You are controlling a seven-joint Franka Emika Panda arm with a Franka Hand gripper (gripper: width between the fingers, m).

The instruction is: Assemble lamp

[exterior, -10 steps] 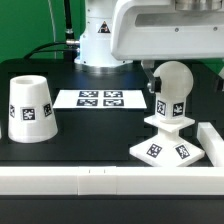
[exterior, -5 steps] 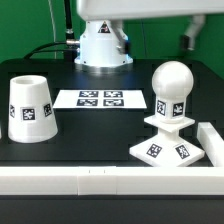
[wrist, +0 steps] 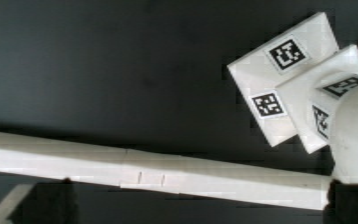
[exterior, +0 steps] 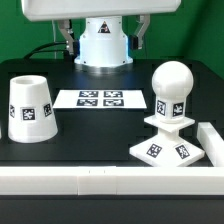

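Note:
The white lamp base (exterior: 168,150) lies at the exterior view's right, and the round-headed bulb (exterior: 172,90) stands upright in it. The cup-like shade (exterior: 30,108) stands mouth down at the exterior view's left, apart from them. My gripper (exterior: 104,36) hangs high over the middle of the table, open and empty, well clear of the bulb. In the wrist view the base (wrist: 286,75) and part of the bulb (wrist: 350,118) show off to one side. The gripper (wrist: 197,202) is open, with nothing held between its dark fingers (wrist: 30,205).
The marker board (exterior: 100,98) lies flat behind the middle of the table. A white rail (exterior: 100,185) runs along the front edge and also shows in the wrist view (wrist: 158,165). Another white rail (exterior: 212,140) borders the exterior view's right. The robot's own base (exterior: 100,48) stands at the back.
The hand has left the bulb's side and moved up and toward the exterior view's left, to the middle. The bulb stays standing in the base.

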